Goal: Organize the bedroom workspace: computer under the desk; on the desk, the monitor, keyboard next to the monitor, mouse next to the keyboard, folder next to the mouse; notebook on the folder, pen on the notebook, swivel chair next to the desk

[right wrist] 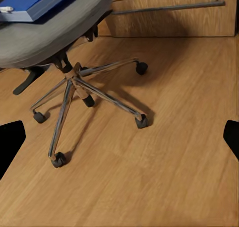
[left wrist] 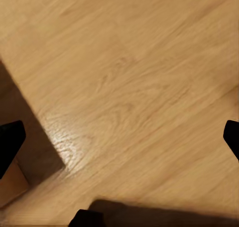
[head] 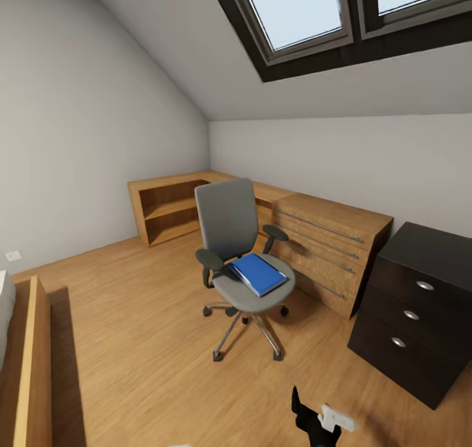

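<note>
Honey-toned wood plank floor [head: 144,329] with visible grain runs under light grey walls and a sloped ceiling holding a dark-framed skylight [head: 328,21]. Near the middle stands the grey upholstered swivel chair [head: 229,224] with black armrests and a chrome 5-star base on black casters [right wrist: 74,87]. On its seat lies the flat bright blue rectangular folder [head: 258,274], with pale page edges showing along its sides; a darker thin edge peeks from under its left side, too small to identify. Behind the chair sits a light wooden chest of drawers [head: 328,250] with long metal bar handles, and farther left a low open wooden shelf unit [head: 167,208] fills the corner. At right, the glossy black desk's drawer block [head: 413,309] shows 3 drawers with round silver knobs. A wooden bed frame edge [head: 29,362] sits at near left. The right gripper [right wrist: 119,137] has its dark fingertips [right wrist: 10,137] spread wide, holding nothing. The left gripper [left wrist: 119,137] is likewise spread wide over bare floor.
</note>
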`<state>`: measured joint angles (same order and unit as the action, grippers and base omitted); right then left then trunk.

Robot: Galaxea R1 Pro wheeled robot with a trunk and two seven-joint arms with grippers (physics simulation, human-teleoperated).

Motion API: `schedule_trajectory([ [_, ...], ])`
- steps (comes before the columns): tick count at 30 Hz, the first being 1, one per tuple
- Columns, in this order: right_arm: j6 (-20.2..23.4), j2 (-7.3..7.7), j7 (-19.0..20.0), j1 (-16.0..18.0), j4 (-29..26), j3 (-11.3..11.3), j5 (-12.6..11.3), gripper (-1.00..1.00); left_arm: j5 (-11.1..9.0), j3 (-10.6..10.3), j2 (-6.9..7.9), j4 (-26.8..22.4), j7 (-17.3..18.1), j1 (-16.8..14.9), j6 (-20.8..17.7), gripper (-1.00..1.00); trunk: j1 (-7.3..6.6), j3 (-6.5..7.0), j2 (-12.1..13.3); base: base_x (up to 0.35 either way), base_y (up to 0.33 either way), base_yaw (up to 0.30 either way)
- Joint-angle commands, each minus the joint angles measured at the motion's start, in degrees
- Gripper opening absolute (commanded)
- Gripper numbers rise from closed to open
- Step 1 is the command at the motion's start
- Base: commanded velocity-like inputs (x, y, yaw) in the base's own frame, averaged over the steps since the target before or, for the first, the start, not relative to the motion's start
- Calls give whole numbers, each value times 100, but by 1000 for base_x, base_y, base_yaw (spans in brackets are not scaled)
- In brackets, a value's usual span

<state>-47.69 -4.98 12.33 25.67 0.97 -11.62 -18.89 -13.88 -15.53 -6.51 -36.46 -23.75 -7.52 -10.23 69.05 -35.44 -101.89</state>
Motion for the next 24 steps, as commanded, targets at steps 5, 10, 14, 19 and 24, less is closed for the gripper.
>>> schedule_trajectory([
  [5,-104,131,38,-20,16,-34,-28,100,-37,-239,15,718,-44,-4,828,100,-111,88,199,0,0,-37],
  [10,-119,165,34,-24,17,-28,-27,100,-36,-275,13,877,-43,-4,1002,100,-221,191,399,0,0,-162],
  [14,-128,175,33,-26,17,-26,-27,100,-36,-285,13,948,-43,-4,1051,100,-309,275,560,0,0,-211],
  [19,-133,180,33,-26,17,-25,-27,100,-36,-290,16,988,-42,-4,1079,100,-419,382,760,0,0,-229],
  [24,-134,181,33,-27,17,-25,-27,100,-36,-292,18,1030,-38,-4,1090,100,-528,489,961,0,0,-236],
])
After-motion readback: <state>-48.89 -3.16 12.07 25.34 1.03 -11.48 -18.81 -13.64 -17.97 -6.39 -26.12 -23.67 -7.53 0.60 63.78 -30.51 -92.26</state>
